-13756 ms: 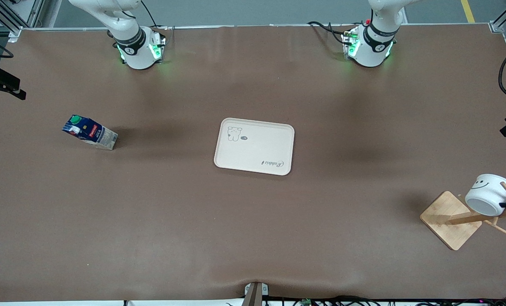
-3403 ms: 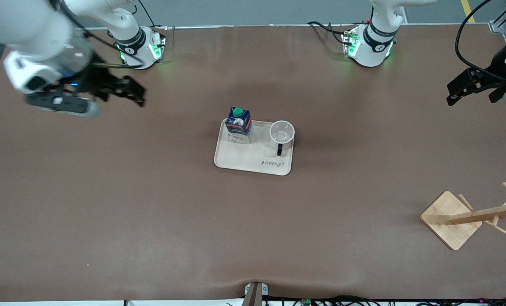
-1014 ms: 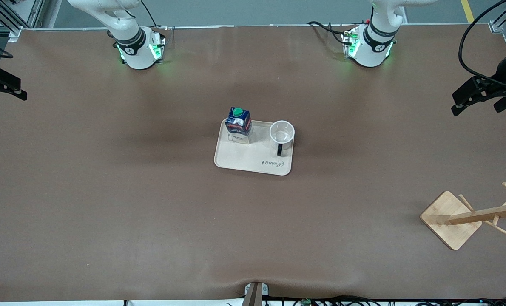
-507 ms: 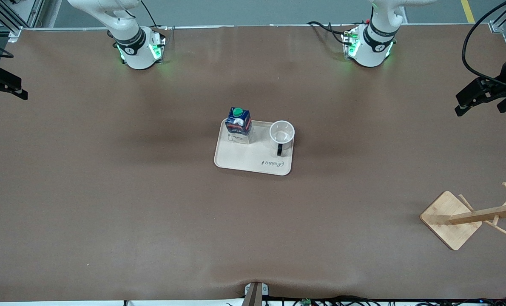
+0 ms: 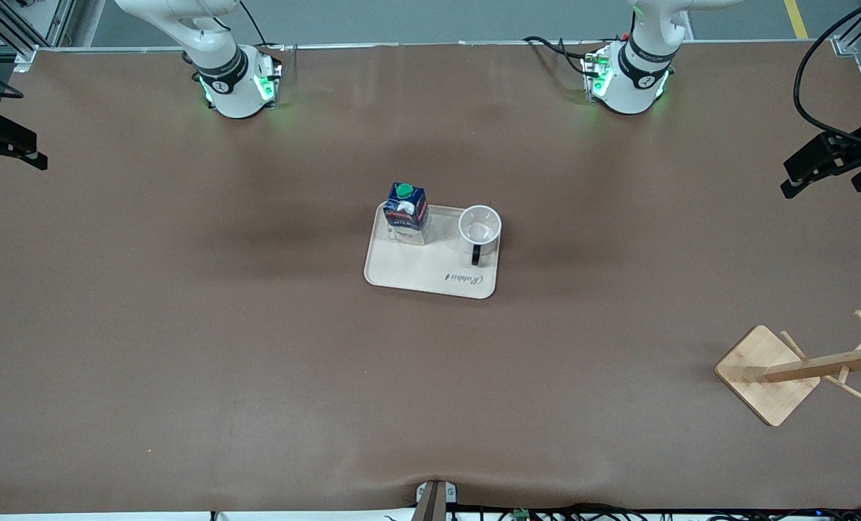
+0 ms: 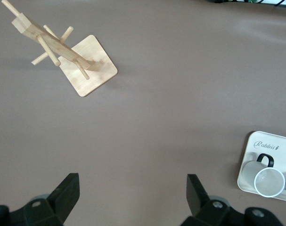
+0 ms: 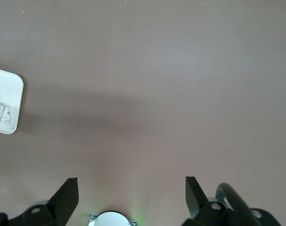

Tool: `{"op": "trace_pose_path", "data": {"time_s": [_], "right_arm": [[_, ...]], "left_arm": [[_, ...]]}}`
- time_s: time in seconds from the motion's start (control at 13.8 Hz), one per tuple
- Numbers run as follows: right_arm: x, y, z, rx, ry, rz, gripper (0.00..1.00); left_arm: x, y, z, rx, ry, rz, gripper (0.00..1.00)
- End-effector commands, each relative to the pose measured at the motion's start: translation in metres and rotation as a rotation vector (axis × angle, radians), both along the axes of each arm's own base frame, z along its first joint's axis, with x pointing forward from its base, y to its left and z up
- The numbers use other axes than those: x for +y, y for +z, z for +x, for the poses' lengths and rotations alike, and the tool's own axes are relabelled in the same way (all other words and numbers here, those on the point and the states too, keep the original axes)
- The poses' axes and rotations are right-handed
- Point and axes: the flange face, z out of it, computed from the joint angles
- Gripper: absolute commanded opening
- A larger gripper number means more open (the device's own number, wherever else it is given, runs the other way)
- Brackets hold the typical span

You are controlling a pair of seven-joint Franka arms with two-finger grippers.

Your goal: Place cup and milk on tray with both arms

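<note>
The cream tray (image 5: 430,271) lies mid-table. The dark-blue milk carton (image 5: 406,214) with its green cap stands upright on the tray's corner toward the right arm. The white cup (image 5: 480,227) stands upright on the corner toward the left arm, its black handle toward the front camera; its smiley face is hidden. My left gripper (image 5: 823,187) is open and empty, high over the left arm's end of the table. My right gripper (image 5: 5,158) is open and empty, high over the right arm's end. The left wrist view shows the gripper (image 6: 132,193), cup (image 6: 269,181) and tray (image 6: 264,146).
A wooden mug rack (image 5: 770,373) with a square base and bare pegs stands near the front camera at the left arm's end; it also shows in the left wrist view (image 6: 88,70). The right wrist view shows open fingers (image 7: 65,195), a tray corner (image 7: 10,92) and the arm's base (image 7: 112,219).
My left gripper has drifted a little farther toward the left arm's end of the table, away from the tray. The right gripper, tray, milk and cup have not moved.
</note>
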Motion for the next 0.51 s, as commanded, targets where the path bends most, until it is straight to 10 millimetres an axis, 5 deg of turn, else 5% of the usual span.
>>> {"op": "trace_pose_path", "data": {"time_s": [0.0,0.43], "right_arm": [[-0.0031,0.0066,-0.0052,-0.003,-0.004,0.019,1.00],[-0.0031,0.0066,-0.0052,-0.003,-0.004,0.019,1.00]], "left_arm": [[0.0003,0.0055,-0.0022,-0.008,-0.018,-0.019,1.00],[-0.0023,0.0083,-0.0022,-0.009,-0.029,-0.035,1.00]]}}
